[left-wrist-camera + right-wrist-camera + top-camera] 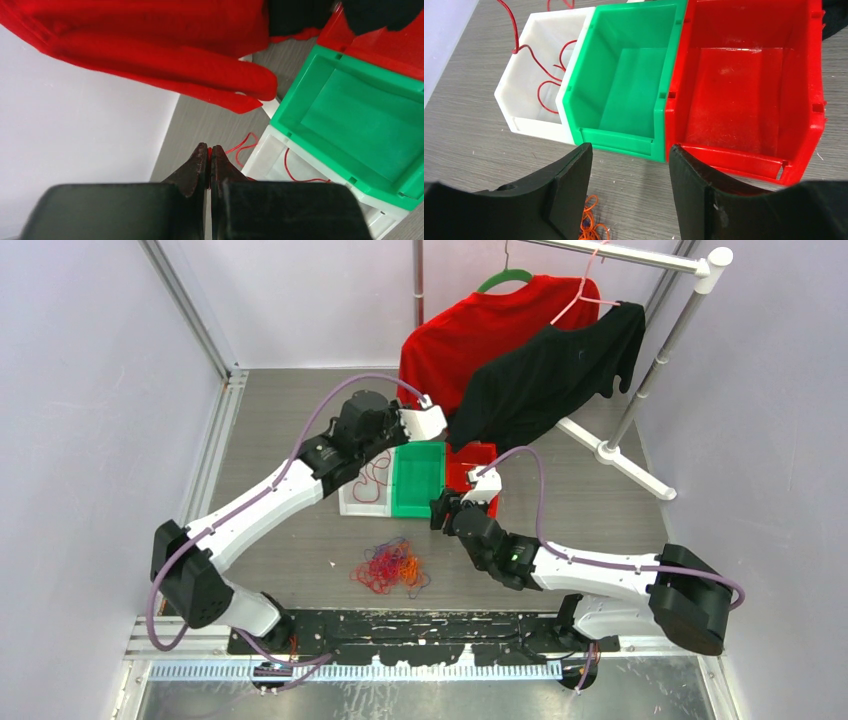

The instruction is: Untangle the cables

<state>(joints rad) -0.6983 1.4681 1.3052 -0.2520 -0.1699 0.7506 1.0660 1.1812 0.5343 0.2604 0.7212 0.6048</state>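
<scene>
Red cable (286,162) trails from our tightly pinching left gripper (209,155) into the white bin (265,160), apparently to separate it, while our right gripper (630,147) hangs spread wide.

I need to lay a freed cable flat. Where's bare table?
Bare: table right of the red bin to the rack foot, and the far-left corner beyond the left arm. Crowded: the bins, with left claw pinching a red cable and right claw there, and the cable bundle in front.

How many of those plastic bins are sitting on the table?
3, in a row: white bin left, holding a red cable; green bin middle; red bin right. None seems hidden.
</scene>
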